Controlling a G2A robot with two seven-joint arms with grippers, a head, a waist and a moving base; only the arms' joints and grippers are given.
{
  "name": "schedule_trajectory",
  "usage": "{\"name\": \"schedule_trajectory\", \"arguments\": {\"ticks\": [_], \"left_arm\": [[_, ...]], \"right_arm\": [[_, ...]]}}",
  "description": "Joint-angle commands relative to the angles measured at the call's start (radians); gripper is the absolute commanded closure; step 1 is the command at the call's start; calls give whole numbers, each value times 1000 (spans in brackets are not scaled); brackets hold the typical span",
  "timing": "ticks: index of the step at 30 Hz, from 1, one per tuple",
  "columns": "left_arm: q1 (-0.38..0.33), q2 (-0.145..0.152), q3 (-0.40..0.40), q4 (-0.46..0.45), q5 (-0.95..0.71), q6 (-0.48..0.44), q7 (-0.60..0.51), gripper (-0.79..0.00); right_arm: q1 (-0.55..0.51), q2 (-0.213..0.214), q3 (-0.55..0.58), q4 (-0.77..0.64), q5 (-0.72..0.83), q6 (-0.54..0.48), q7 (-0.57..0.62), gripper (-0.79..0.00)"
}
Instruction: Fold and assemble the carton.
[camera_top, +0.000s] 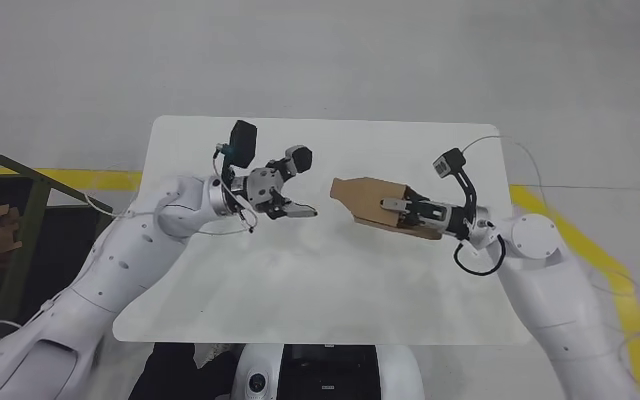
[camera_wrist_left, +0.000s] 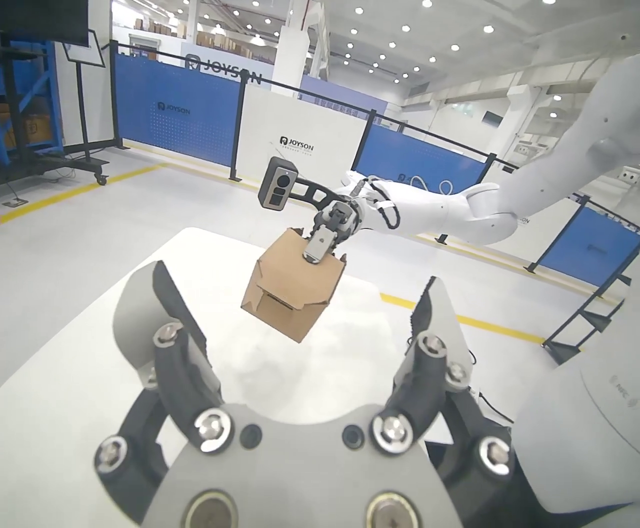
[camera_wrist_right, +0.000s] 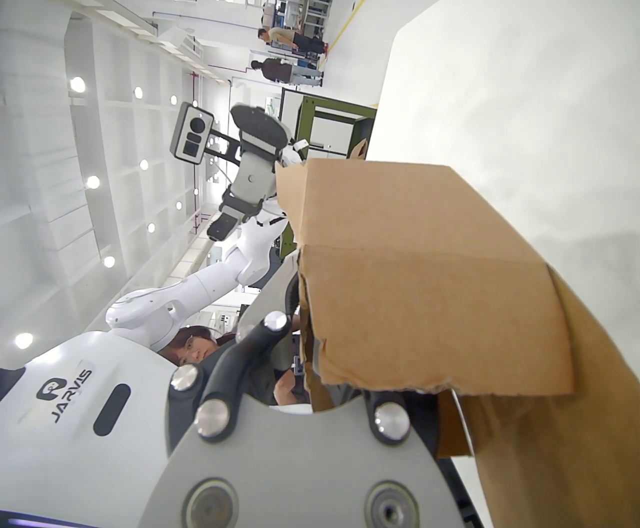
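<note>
Brown cardboard carton (camera_top: 368, 200), centre-right: erected, one end folded (other likely still open) | right hand (camera_top: 392, 205) pinching its rim | left hand (camera_top: 302, 185) spread.

The counter (camera_top: 300, 290) is viewed from overhead. From the left wrist, the carton (camera_wrist_left: 292, 295) is seen well ahead of the left pincer (camera_top: 303, 186); from the right wrist, it is seen very close, just beyond the right pincer (camera_wrist_left: 316, 252).

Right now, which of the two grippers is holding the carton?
The right gripper, shut on the carton; the left gripper is open, empty, and apart from it.
</note>
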Motion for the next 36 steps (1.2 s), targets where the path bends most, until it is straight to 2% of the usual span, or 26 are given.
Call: {"name": "schedule_trajectory", "arguments": {"ticks": [1,6,12,23,36], "left_arm": [[-14,-7,12,3,-5,34,-39,-785],[-48,-28,53,25,-40,86,-120,-785],[-84,-51,82,77,-81,99,-169,-785],[-108,-80,98,145,-106,85,-202,-785],[-123,-108,119,182,-155,35,-254,-785]], "right_arm": [[-4,0,-3,-10,-4,-1,3,0],[-15,1,-3,-30,4,-5,19,0],[-31,5,8,-56,14,-11,41,0],[-43,9,15,-80,44,-13,78,0],[-40,10,12,-79,94,-19,123,0]]}}
